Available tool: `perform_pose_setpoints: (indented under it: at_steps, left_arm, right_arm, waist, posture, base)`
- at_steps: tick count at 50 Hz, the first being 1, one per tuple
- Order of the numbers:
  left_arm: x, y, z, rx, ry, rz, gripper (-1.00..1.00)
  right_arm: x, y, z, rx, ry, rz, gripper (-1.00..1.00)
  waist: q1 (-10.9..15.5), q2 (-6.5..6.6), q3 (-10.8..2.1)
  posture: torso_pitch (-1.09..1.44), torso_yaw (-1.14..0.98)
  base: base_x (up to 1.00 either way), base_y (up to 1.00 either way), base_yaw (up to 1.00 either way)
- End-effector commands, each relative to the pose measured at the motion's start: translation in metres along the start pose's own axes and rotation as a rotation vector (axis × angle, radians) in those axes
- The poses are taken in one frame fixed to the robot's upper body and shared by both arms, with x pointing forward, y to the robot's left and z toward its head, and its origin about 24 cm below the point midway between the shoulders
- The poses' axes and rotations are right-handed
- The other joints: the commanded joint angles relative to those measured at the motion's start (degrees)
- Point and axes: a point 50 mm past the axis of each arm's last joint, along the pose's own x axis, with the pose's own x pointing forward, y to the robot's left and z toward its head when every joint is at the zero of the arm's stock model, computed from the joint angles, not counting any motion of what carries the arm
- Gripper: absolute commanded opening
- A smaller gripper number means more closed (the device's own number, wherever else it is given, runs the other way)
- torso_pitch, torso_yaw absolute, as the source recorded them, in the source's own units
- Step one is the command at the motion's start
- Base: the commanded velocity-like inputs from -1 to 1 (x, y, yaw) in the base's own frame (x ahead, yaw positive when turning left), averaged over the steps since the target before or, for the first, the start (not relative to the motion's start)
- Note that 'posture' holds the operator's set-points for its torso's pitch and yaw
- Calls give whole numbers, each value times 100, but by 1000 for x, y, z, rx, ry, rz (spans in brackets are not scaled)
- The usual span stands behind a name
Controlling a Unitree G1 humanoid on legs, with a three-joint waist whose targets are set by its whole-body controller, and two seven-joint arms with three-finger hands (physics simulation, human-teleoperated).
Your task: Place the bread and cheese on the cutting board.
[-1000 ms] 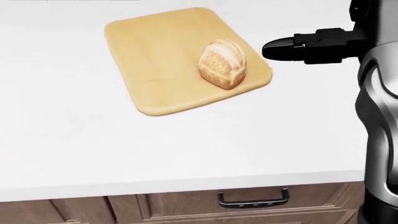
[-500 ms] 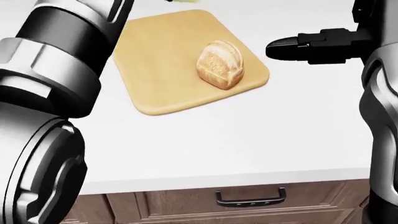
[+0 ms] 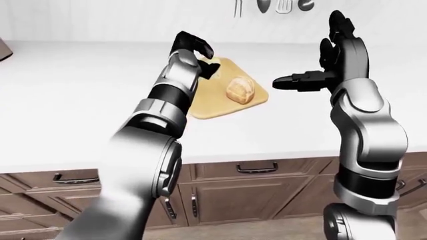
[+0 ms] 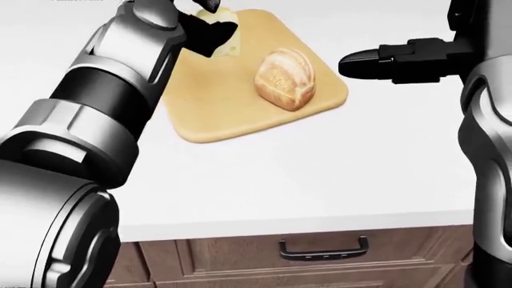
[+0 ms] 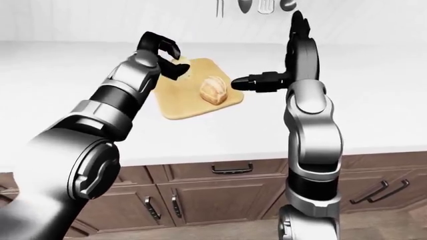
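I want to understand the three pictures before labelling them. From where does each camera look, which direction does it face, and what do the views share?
Head view: on the head, looking steeply down at the cutting board; both forearms show.
Left-eye view: on the head, looking ahead over the counter; left hand and right hand show with both whole arms.
Right-eye view: nearly the same, slightly shifted.
All share the bread on the board.

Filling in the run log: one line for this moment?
bread: on cutting board | cheese: in left hand, over board | right hand: open, empty
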Motion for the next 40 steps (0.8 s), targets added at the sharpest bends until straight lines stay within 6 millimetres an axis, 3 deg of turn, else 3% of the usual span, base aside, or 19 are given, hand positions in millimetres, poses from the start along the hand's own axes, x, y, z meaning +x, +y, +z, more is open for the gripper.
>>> perform_pose_setpoints:
  at_steps: [1, 21, 22, 23, 24, 33, 40]
  left_arm:
    - [-5, 15, 32, -30, -132, 61, -100]
    - [-4, 7, 23, -4, -110, 57, -100]
    - [-4, 6, 21, -28, -93, 41, -87]
    - [-4, 6, 20, -22, -99, 47, 23]
    - [-3, 6, 20, -23, -96, 44, 100]
    - [-4, 3, 22, -7, -114, 25, 100]
    - [-4, 17, 28, -50, -113, 39, 100]
  right_arm:
    - [-3, -6, 22, 4, -98, -27, 100]
    - [0, -3, 18, 0, -94, -20, 100]
    - [-1, -3, 18, -1, -93, -20, 100]
    - [0, -3, 18, 0, -93, -20, 100]
    - [0, -3, 18, 0, -92, -19, 100]
    - [-1, -3, 19, 1, -93, -18, 100]
    - [-1, -4, 19, 2, -94, -20, 100]
  waist:
    - [-2, -14, -206]
    - [3, 5, -228]
    - [3, 6, -229]
    - [3, 7, -231]
    - [3, 9, -228]
    - [1, 11, -234]
    - [-1, 13, -231]
  posture:
    - [0, 0]
    - [0, 0]
    - [0, 0]
    - [0, 0]
    - [0, 0]
    - [0, 0]
    - [0, 0]
  base:
    - [0, 0, 0]
    - [0, 0, 0]
    - [0, 0, 0]
    - [0, 0, 0]
    - [0, 0, 0]
    - [0, 0, 0]
    - [0, 0, 0]
